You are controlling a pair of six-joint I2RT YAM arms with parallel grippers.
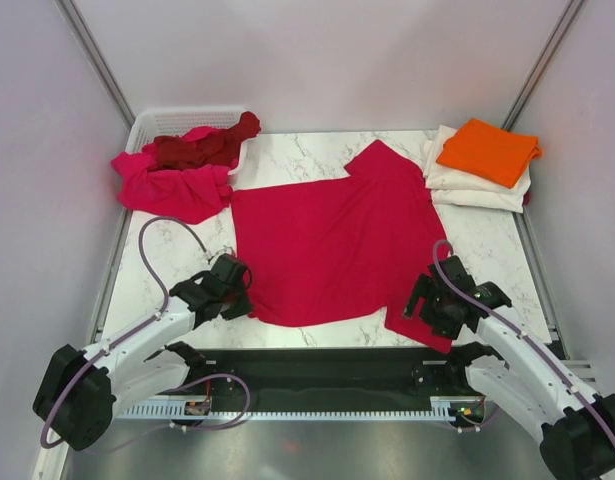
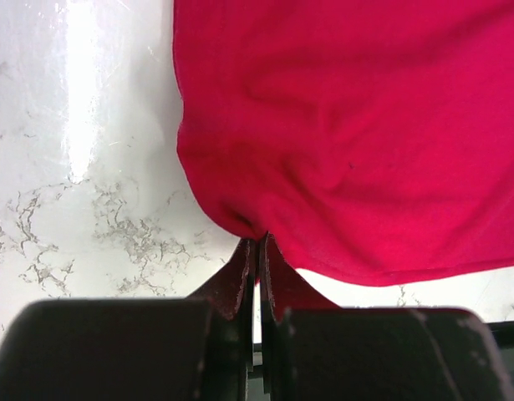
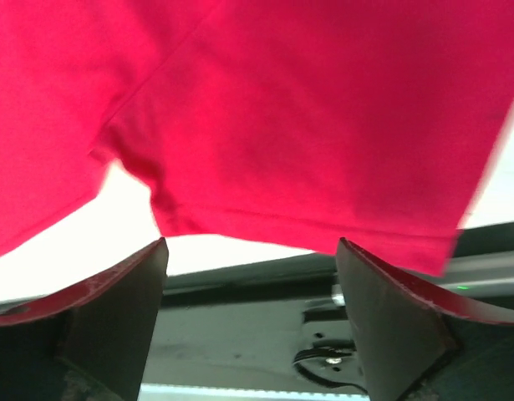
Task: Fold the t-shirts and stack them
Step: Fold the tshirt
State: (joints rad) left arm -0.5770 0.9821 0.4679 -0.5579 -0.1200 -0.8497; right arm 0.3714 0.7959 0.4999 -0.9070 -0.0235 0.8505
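Observation:
A crimson red t-shirt (image 1: 327,240) lies spread flat on the middle of the marble table. My left gripper (image 1: 237,283) is at its near left corner. In the left wrist view the left gripper (image 2: 257,240) is shut, pinching the puckered edge of the red cloth (image 2: 348,125). My right gripper (image 1: 421,298) is over the shirt's near right sleeve. In the right wrist view the right gripper (image 3: 250,244) is wide open and empty, with the sleeve hem (image 3: 307,109) just beyond its fingertips. An orange folded shirt (image 1: 487,150) lies on cream-white folded cloth (image 1: 477,188) at the back right.
A white plastic basket (image 1: 152,122) stands at the back left. A dark maroon shirt (image 1: 202,148) and a magenta-pink shirt (image 1: 172,185) spill out of it onto the table. The table's near edge and a black rail (image 1: 317,365) run just to the near side of both grippers.

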